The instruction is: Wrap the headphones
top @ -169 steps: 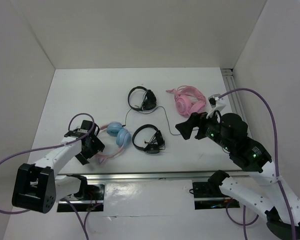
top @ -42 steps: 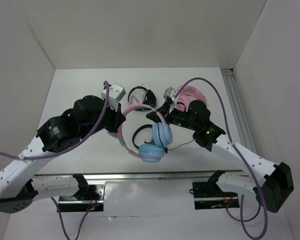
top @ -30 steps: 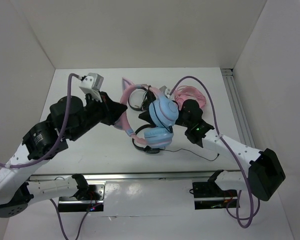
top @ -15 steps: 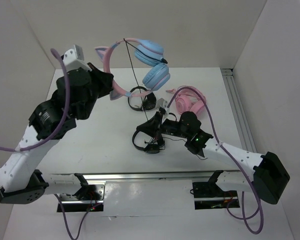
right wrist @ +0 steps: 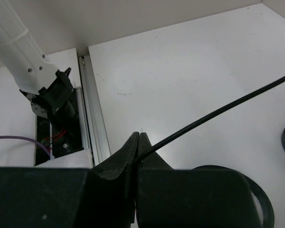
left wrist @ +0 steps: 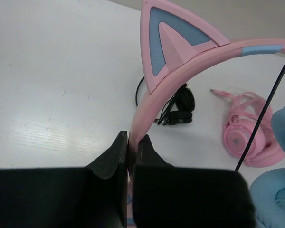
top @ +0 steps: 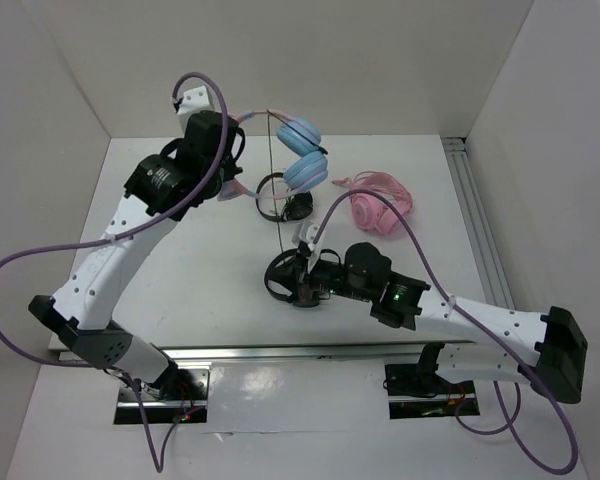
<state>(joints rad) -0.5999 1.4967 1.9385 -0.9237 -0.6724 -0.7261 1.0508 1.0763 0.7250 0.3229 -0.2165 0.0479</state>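
- Headphones (top: 305, 170): held aloft, headband (left wrist: 180, 61) clamped in left claw (left wrist: 131, 140).
- Cable (right wrist: 218, 112): taut, pinched in closed right claw (right wrist: 137, 137).
- Handling: keep tension even; lay turns snug around headband.

- Matte white flat tabletop (top: 160, 260): lies below the left gripper (left wrist: 131, 142) and the right gripper (right wrist: 138, 138); evenly lit, with a faint streaked sheen.
- Plain white wall panels (top: 280, 60): one beyond the grippers, one outboard of each.
- Grooved silver aluminium rail (top: 472, 210): runs along the table edge outboard of the right gripper.
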